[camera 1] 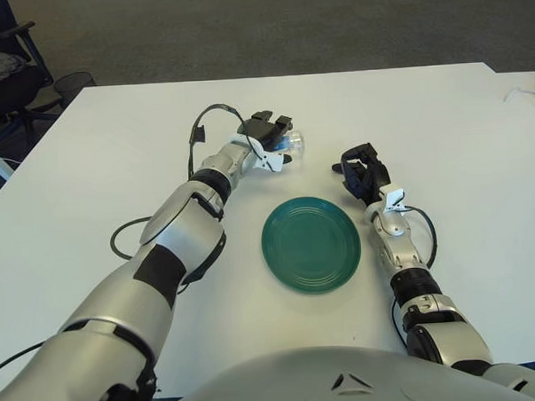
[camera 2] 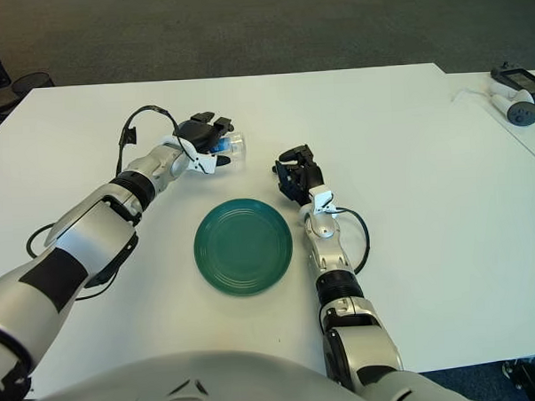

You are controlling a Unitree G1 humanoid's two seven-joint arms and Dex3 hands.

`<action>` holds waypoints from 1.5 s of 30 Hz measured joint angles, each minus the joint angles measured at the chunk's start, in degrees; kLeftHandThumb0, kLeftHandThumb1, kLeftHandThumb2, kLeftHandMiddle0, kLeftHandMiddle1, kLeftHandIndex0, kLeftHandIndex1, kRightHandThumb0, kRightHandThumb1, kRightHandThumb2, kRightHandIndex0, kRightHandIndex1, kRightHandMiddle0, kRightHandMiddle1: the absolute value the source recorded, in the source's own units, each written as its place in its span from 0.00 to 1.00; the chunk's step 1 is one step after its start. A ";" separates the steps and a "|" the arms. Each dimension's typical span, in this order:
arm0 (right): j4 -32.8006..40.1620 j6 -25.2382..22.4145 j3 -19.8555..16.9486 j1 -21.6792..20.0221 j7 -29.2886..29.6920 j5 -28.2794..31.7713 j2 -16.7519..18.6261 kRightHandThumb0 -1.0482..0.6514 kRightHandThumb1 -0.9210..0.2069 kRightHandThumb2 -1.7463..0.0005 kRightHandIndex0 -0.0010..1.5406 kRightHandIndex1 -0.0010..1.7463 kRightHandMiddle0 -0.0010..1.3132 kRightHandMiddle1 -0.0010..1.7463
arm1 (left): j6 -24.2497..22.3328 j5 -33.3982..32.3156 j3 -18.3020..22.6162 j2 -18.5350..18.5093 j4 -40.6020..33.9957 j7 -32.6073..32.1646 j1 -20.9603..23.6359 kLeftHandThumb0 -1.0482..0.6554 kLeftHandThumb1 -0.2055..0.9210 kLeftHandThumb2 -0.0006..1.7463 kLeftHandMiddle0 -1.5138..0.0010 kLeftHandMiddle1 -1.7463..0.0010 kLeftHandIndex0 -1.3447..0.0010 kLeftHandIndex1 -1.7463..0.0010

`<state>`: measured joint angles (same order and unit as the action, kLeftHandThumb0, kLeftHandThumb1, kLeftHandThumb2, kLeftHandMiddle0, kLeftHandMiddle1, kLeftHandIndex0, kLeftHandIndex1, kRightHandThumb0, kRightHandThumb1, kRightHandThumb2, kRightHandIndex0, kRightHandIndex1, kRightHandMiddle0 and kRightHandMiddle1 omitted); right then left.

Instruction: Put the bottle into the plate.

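Bottle (camera 1: 292, 143) — in left hand (camera 1: 266, 135)

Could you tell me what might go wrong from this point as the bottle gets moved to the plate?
The left hand grips the clear bottle at one end only, so it may slip or tilt. The green plate is shallow, so a bottle laid down could roll off. The right hand beside the plate could be bumped.
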<state>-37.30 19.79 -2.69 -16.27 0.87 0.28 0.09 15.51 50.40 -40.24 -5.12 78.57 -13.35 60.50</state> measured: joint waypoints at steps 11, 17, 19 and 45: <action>0.36 -0.02 -0.41 0.52 -1.74 1.30 -0.01 0.41 0.01 0.70 0.25 0.63 0.17 0.99 | -2.38 2.93 -3.27 -1.31 0.61 -0.94 0.00 0.00 1.00 0.43 0.92 0.96 1.00 0.49; 0.38 -0.02 -0.82 0.56 -2.54 1.63 0.00 0.41 0.02 0.70 0.25 0.63 0.17 0.99 | -2.78 2.84 -3.24 -2.28 0.76 -1.30 -0.01 0.00 1.00 0.42 0.92 0.96 1.00 0.50; 0.37 -0.02 -0.90 0.57 -2.73 1.67 0.00 0.41 0.02 0.70 0.25 0.63 0.17 0.99 | -2.98 2.73 -3.09 -2.43 0.79 -1.33 -0.01 0.00 1.00 0.41 0.92 0.96 1.00 0.50; 0.42 -0.01 -1.90 0.70 -3.99 1.72 -0.05 0.41 0.00 0.72 0.26 0.62 0.17 0.99 | -3.01 -0.36 -0.52 -0.97 0.82 -1.55 -2.83 0.04 1.00 0.33 0.86 0.94 1.00 0.45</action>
<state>-36.88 19.78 -4.59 -15.57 -3.13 1.99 0.04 12.50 50.04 -40.75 -6.09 79.39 -14.90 57.66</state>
